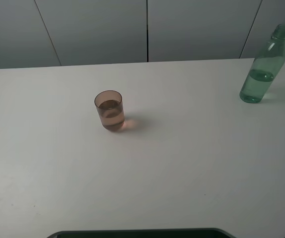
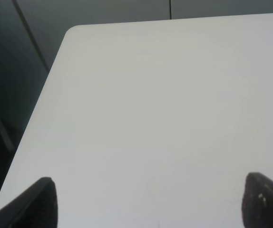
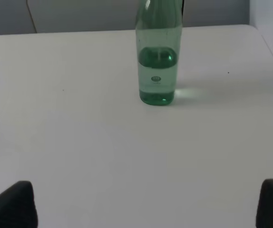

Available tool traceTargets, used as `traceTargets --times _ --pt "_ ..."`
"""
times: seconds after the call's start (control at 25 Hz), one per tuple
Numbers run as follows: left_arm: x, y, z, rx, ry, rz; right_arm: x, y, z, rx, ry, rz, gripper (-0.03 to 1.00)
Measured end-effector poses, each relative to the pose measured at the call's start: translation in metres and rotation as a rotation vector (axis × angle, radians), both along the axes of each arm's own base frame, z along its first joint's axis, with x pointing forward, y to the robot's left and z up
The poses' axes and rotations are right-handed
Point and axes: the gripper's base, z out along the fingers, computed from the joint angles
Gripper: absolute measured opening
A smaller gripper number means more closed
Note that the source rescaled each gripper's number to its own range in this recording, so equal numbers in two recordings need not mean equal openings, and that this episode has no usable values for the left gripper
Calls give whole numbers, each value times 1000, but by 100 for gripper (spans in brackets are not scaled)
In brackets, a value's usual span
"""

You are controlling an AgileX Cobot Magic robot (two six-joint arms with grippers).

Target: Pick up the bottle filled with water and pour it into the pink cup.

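The tall translucent green bottle (image 1: 262, 67) stands upright and capless at the far right of the white table, partly filled with water. It also shows in the right wrist view (image 3: 158, 57), standing ahead of my right gripper (image 3: 148, 204), which is open, empty and well short of it. The pink cup (image 1: 109, 110) stands upright left of the table's middle with some liquid in it. My left gripper (image 2: 148, 204) is open and empty over bare table near the left edge. Neither gripper shows in the exterior high view.
The white table (image 1: 182, 163) has its left rear corner in the left wrist view (image 2: 72, 31). Grey wall panels (image 1: 147, 29) stand behind it. A dark edge (image 1: 142, 232) lies along the table's front.
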Motion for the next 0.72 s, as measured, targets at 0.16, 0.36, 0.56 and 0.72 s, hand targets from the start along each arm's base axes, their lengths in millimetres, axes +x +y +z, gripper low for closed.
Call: traceTargets --times 0.16,0.36,0.56,0.72 --pt "0 0 0 0 0 0 -1 0 0 6 -6 9 100" --pt "0 0 0 0 0 0 -1 0 0 10 -6 11 100" --pt "0 0 0 0 0 0 -1 0 0 10 -6 11 100" --pt "0 0 0 0 0 0 -1 0 0 12 -6 10 100"
